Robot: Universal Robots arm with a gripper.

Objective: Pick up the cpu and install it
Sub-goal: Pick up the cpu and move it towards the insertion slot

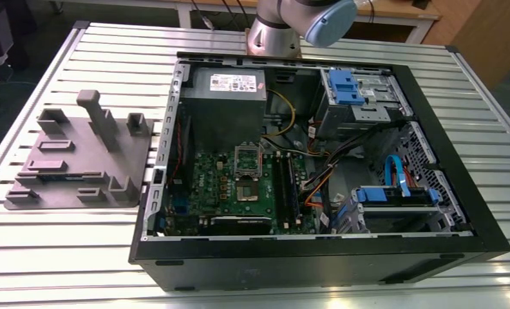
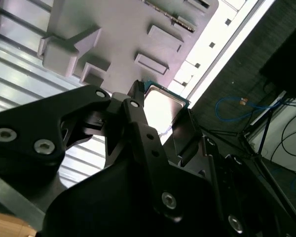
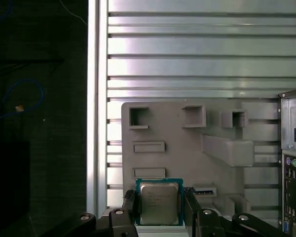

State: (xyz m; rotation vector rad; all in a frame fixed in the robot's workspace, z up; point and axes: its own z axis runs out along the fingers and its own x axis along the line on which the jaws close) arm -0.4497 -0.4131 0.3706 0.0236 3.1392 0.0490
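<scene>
Exterior view: my arm (image 1: 300, 22) stands at the table's (image 1: 66, 257) far edge. An open computer case (image 1: 324, 270) lies flat on the table, from the middle to the edge on the exterior view's right. Inside it I see the green board (image 1: 229, 193) and, on it, the silver socket frame (image 1: 248, 161). A grey tray (image 1: 66, 167) with little blocks on it lies near the table's edge on the exterior view's left, just beside the case.

First wrist view: my gripper (image 3: 160, 210) is clamped on the cpu (image 3: 159, 201). My black fingers (image 3: 129, 202) press it from two sides. Its silver top faces the camera, and it has a thin green rim. Behind it are the grey tray and the table's shiny slats. The back of the computer case pokes in at one side.

Second wrist view: the cpu (image 2: 163, 104) sits between my fingers (image 2: 138, 123), and its top is bright with light. I hold it up in the air, apart from the grey tray (image 2: 118, 29) behind it. Past the table's edge the floor is dark.
</scene>
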